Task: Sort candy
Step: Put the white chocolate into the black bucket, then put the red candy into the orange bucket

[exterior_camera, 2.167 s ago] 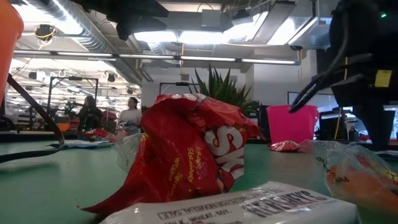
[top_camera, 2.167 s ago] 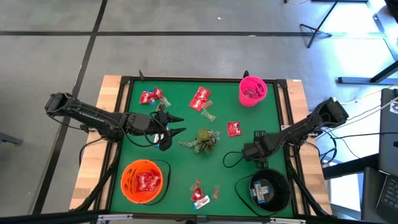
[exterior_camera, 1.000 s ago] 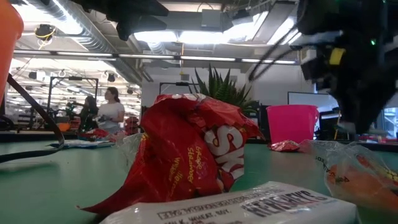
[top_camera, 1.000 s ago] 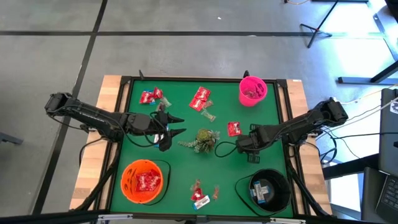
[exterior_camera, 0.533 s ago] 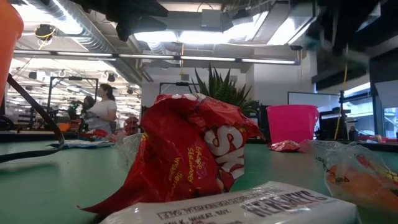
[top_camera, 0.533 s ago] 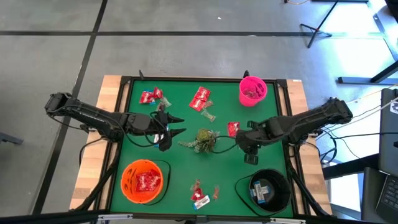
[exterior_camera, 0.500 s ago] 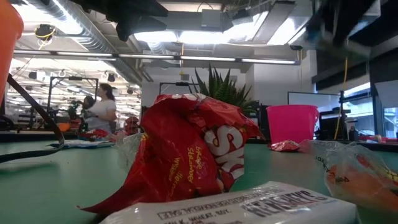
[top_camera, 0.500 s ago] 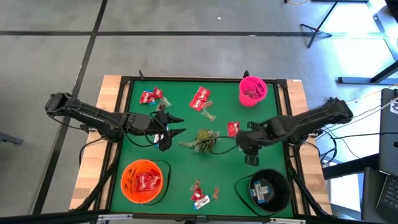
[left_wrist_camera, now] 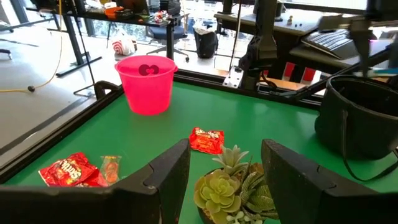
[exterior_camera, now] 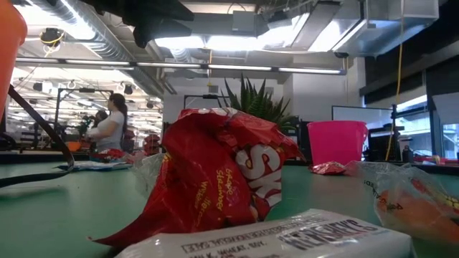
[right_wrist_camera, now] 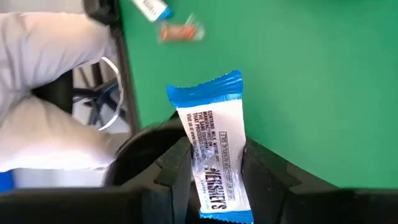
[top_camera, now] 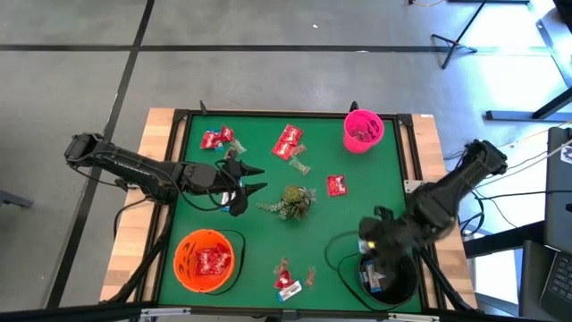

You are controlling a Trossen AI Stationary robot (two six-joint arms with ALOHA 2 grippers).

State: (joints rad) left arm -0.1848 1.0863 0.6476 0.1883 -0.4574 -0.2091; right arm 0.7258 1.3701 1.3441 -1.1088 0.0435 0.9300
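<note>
Carrying a white-and-blue wrapped candy bar (right_wrist_camera: 213, 160), your right gripper (right_wrist_camera: 214, 163) pinches it between its fingers at the rim of the round black bowl (top_camera: 407, 284) at lower right in the high view. You seem to be on the drop step: centre over the bowl's opening, then release. Your left gripper (top_camera: 251, 182) waits spread at left centre, beside the green succulent sprig (top_camera: 292, 201). Shiny red packets (top_camera: 288, 141) lie along the upper green tabletop (top_camera: 259, 233), others sit in the orange basket (top_camera: 184, 265), and small pieces lie at bottom centre.
</note>
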